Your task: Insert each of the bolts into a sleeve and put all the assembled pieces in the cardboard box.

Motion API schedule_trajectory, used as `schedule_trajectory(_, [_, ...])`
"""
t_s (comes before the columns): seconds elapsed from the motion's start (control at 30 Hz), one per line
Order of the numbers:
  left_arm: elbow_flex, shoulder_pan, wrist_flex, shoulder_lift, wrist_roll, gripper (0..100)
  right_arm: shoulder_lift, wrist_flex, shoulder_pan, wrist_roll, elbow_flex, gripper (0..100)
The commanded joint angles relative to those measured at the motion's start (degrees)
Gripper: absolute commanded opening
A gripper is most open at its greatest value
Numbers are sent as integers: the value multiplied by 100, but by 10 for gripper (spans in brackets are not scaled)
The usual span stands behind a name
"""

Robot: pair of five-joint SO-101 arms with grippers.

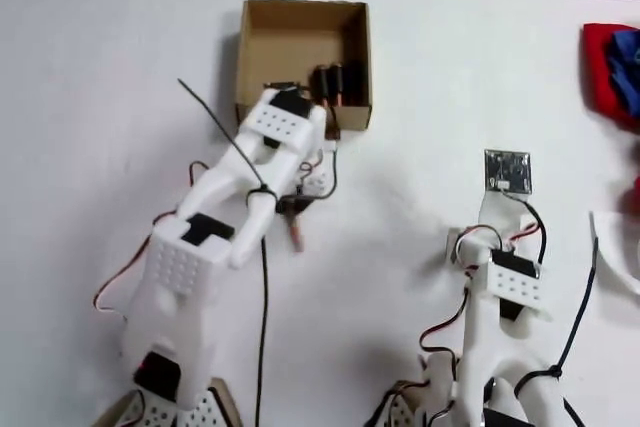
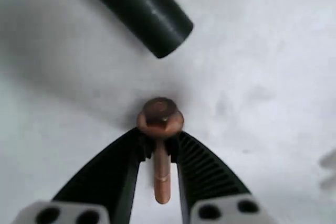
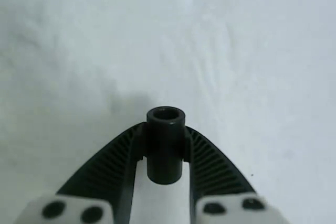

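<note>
— Copper bolt, pinched by its shank in the left gripper, head leading. What threatens it?
— The shank's free end points back toward the wrist; a sleeve may find no way on, and a knock could tilt the bolt.
— And the right gripper?
— Clamped on a black sleeve, bore open and facing away, right of the middle of the table. A misaligned meeting could jam the rim.
— Beyond the bolt?
— A loose sleeve on its side; one nudge would likely roll it.
— Farther on?
— The cardboard box at the table's far edge, assembled pieces against its right wall.
</note>
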Motion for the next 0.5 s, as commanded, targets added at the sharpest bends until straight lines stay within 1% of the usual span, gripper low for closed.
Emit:
schedule_trajectory(0.0, [-462, -97, 387, -44, -941, 20, -127, -75, 40, 9, -35, 24])
schedule_trajectory(0.1, [-752, -97, 703, -44, -2312, 27, -127, -75, 40, 9, -35, 24])
schedule_trajectory(0.17, [-866, -97, 730, -35, -3182, 27, -127, -75, 40, 9, -35, 24])
schedule_trajectory(0.23, [-901, -97, 686, -26, -3727, 30, -127, -75, 40, 9, -35, 24])
schedule_trajectory(0.3, [-892, -132, 659, -26, -3622, 32, -136, -75, 40, 9, -35, 24])
schedule_trajectory(0.37, [-892, -202, 659, -26, -3253, 60, -145, -75, 40, 9, -35, 24])
schedule_trajectory(0.47, [-892, -316, 677, -26, -2673, 204, -154, -75, 40, 9, -35, 24])
